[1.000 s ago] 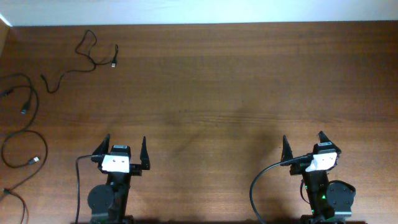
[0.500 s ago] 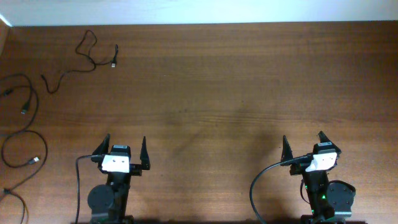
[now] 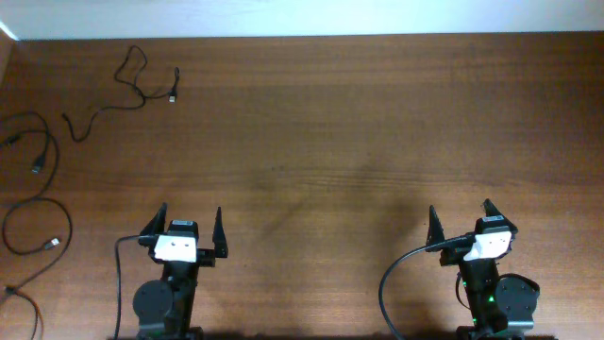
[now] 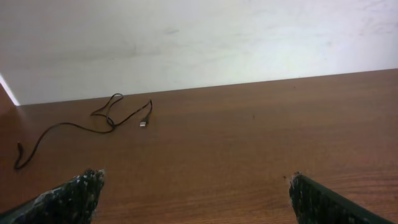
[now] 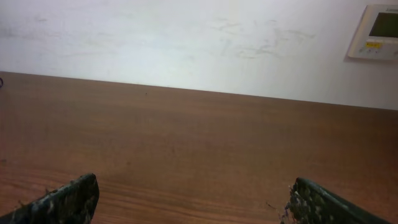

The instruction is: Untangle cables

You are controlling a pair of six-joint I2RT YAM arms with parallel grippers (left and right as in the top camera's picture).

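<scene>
One thin black cable [image 3: 127, 80] with a silver plug lies separate at the far left of the table; it also shows in the left wrist view [image 4: 106, 121]. A second black cable [image 3: 42, 170] curves along the left edge, and a third cable [image 3: 24, 307] runs off the near left corner. My left gripper [image 3: 189, 222] is open and empty at the near left, well short of the cables; its fingers [image 4: 193, 186] frame bare wood. My right gripper [image 3: 460, 215] is open and empty at the near right [image 5: 189, 193], far from all cables.
The wooden table [image 3: 330, 142] ends at a white wall [image 4: 199, 43] at the back. A white wall panel [image 5: 373, 31] shows at the top right of the right wrist view. Thick black arm cables [image 3: 396, 279] loop beside each arm base.
</scene>
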